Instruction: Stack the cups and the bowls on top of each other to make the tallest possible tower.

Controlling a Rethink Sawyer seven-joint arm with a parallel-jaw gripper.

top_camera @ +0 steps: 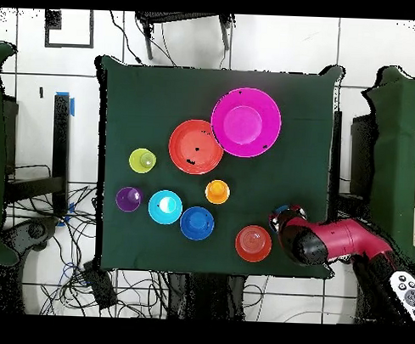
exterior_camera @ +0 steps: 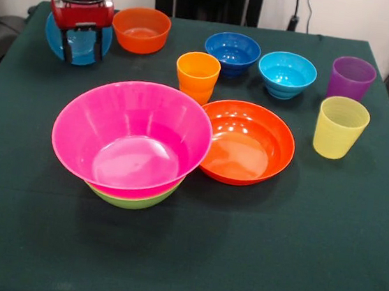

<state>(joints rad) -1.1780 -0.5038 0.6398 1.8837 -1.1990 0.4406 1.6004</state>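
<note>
The tower is a large pink bowl (exterior_camera: 132,135) nested in a lime green bowl (exterior_camera: 132,198) at the front left. A shallow orange bowl (exterior_camera: 247,143) lies beside it. An orange cup (exterior_camera: 197,75), dark blue bowl (exterior_camera: 232,51), cyan bowl (exterior_camera: 287,73), purple cup (exterior_camera: 350,77), yellow cup (exterior_camera: 340,127) and small orange bowl (exterior_camera: 141,30) stand behind. My gripper (exterior_camera: 83,43) is at the far left corner, its fingers apart and lowered over a small blue bowl (exterior_camera: 52,34). In the overhead view the gripper (top_camera: 286,217) hides most of that bowl.
The dark green tablecloth (exterior_camera: 237,263) covers the table. In the overhead view the arm (top_camera: 344,239) reaches in from the lower right, beside the small orange bowl (top_camera: 253,243). Cables lie on the floor around the table.
</note>
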